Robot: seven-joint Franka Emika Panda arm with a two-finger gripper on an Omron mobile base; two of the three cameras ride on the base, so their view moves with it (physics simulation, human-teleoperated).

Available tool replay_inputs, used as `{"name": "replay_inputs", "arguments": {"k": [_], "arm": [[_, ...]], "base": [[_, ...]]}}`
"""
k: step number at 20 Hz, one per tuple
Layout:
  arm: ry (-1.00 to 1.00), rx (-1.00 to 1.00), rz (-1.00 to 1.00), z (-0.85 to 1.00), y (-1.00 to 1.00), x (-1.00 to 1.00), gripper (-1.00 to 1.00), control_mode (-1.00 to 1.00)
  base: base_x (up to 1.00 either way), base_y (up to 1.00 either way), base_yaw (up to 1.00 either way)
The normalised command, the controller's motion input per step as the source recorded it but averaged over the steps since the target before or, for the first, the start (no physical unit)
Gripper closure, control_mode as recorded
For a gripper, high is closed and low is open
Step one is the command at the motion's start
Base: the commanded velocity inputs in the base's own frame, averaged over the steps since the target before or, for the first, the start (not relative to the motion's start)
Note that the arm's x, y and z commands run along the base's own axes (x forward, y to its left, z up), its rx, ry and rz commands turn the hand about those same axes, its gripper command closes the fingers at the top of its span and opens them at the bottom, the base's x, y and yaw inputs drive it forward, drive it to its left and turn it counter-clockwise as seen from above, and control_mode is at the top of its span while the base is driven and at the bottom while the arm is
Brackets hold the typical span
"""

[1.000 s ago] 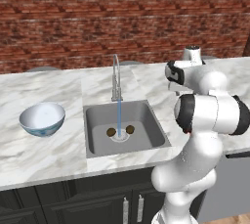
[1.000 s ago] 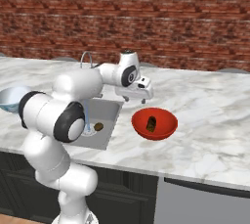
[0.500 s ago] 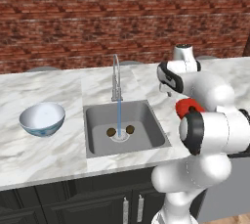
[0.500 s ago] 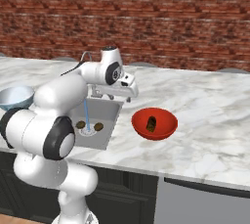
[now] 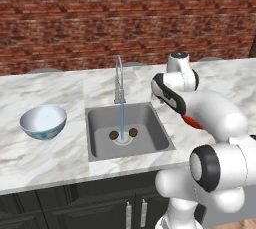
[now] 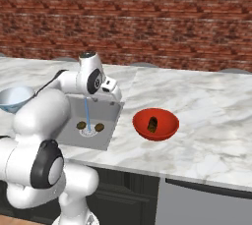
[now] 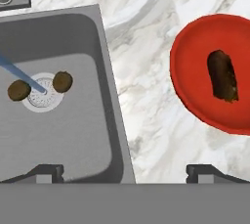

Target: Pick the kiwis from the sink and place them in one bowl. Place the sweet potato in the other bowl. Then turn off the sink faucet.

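Two kiwis (image 7: 19, 90) (image 7: 62, 81) lie by the drain on the floor of the sink (image 7: 63, 135), also seen from the left as kiwis (image 5: 114, 135) (image 5: 133, 132). Water runs from the sink faucet (image 5: 119, 80) onto the drain between them. The sweet potato (image 7: 222, 76) lies inside the red bowl (image 7: 195, 47), to the right of the sink on the counter. The white bowl (image 5: 43, 121) stands left of the sink with nothing in it. My gripper (image 7: 126, 171) hangs open and holds nothing, above the sink's right rim, between basin and red bowl (image 6: 167, 121).
White marble counter (image 6: 216, 121) stretches around the sink, with a brick wall (image 5: 75, 23) behind it. Dark cabinet fronts (image 5: 75, 208) run below the counter's front edge. My own arm rises close to the sink's right side.
The arm has swung left from above the red bowl to the sink's right rim. The jaws have stayed open. The sweet potato has stayed in the red bowl.
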Motion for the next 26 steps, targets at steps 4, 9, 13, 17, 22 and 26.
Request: {"name": "replay_inputs", "arguments": {"k": [4,9,13,17,22,26], "arm": [[-0.04,0.03,0.02,0.00,0.64,-0.29,-1.00,-1.00],[0.00,0.06,0.02,-0.08,0.65,-0.20,-1.00,-1.00],[0.00,0.07,0.02,-0.21,0.60,-0.16,-1.00,-1.00],[-0.05,0.06,0.04,-0.43,0.45,-0.06,-1.00,-1.00],[-0.07,0.04,0.05,-0.47,0.11,0.02,-1.00,-1.00],[-0.02,0.00,0.03,-0.26,0.00,0.08,-1.00,-1.00]], "base": [[0.00,0.00,0.00],[0.00,0.00,0.00],[0.00,0.00,0.00],[0.00,0.00,0.00],[0.00,0.00,0.00],[0.00,0.00,0.00]]}}
